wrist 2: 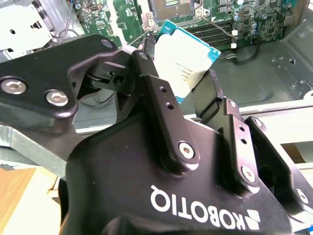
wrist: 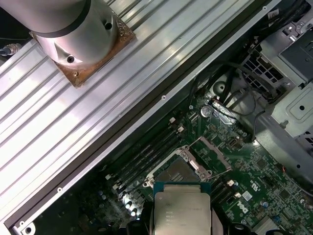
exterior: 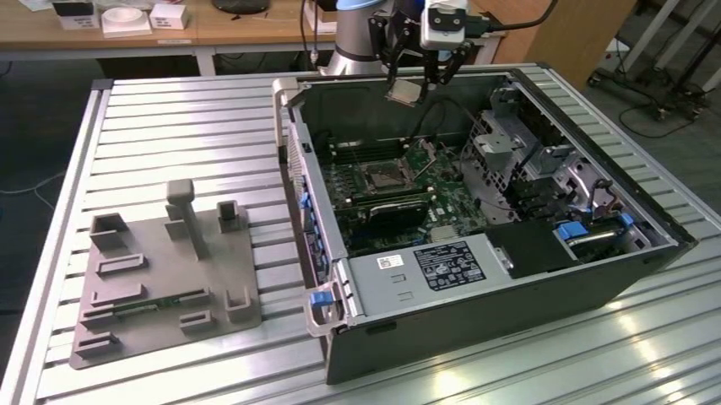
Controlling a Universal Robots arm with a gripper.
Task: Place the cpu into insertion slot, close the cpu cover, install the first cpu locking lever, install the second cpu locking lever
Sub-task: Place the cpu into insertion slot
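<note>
Close up in the second wrist view: pincer (wrist 2: 180,73) clenched on the chip (wrist 2: 185,51) by two opposite edges, metal face showing. Hangs above the open socket (wrist: 178,170) in the first wrist view, clear of it. Held high over the computer case (exterior: 507,312) in the exterior view. Probably light and stiff, with a fragile underside; best gripped by the edges only.

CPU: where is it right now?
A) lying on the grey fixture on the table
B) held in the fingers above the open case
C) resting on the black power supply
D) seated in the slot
B: the second wrist view shows the cpu clamped between the fingers, and in the first wrist view the slot sits empty on the board.
</note>
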